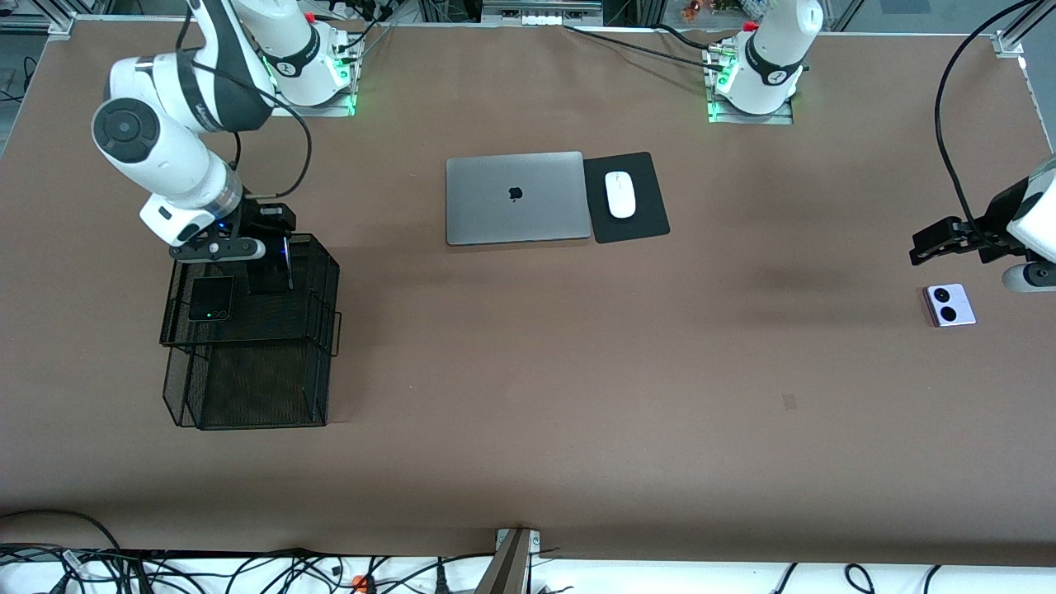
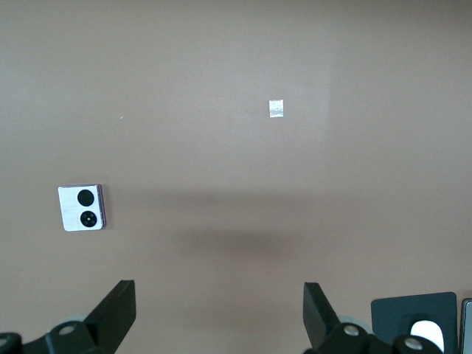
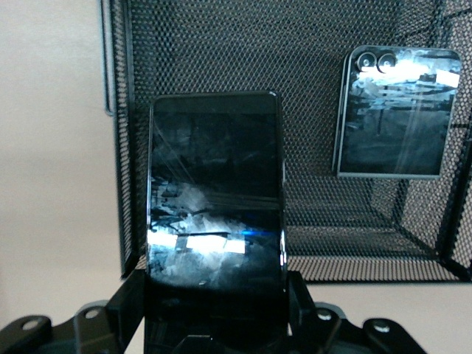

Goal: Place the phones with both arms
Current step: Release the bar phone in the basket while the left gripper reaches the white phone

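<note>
Closed grey laptop [image 1: 513, 198] mid-table, black mouse pad [image 1: 629, 198] touching it, white mouse [image 1: 620, 195] on the pad, black mesh basket [image 1: 247, 396] at the right arm's end.

Glossy black slab phone [image 3: 215, 195], black wire-mesh tray [image 1: 318, 272], matt brown table [image 1: 528, 396]

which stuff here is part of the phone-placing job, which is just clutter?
Job:
- slab phone, held by right gripper over mesh tray
- folded black phone, in tray's top tier
- lilac phone, on table by open left gripper

Lying about:
- laptop
- mouse
- mouse pad
</note>
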Tool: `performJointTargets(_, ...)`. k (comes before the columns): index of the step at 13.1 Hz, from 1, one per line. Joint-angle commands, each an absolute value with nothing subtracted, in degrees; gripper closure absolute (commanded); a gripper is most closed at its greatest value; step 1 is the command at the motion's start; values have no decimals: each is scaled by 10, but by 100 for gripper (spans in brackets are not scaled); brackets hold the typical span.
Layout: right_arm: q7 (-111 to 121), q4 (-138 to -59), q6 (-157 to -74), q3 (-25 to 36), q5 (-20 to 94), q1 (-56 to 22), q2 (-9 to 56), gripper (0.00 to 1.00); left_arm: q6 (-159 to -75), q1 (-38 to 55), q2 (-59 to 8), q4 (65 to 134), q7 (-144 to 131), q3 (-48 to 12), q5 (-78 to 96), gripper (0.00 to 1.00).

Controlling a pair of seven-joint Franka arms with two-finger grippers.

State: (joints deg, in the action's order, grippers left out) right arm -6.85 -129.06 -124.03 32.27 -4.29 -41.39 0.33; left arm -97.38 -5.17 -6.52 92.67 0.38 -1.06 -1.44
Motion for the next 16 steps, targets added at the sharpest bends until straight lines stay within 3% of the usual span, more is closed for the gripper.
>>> performJointTargets(1,-69,-1289,-1260,322,-25,-402,17,100,-959,-52,-71,910,7,-10,-2,0)
performJointTargets(11,-72,-1279,-1322,322,27,-396,66,100,-955,-53,-71,911,7,-10,-3,0)
performJointTargets(12,-72,-1276,-1322,322,32,-396,72,87,-955,-53,-71,911,7,-10,-3,0)
performJointTargets(14,-71,-1274,-1320,322,43,-396,74,11,-955,-53,-71,911,8,-10,-3,0)
performJointTargets(15,-69,-1269,-1314,322,43,-396,74,0,-955,-54,-71,911,8,-10,-3,0)
performJointTargets(16,-66,-1262,-1305,323,43,-396,71,0,-955,-54,-71,911,9,-10,-3,0)
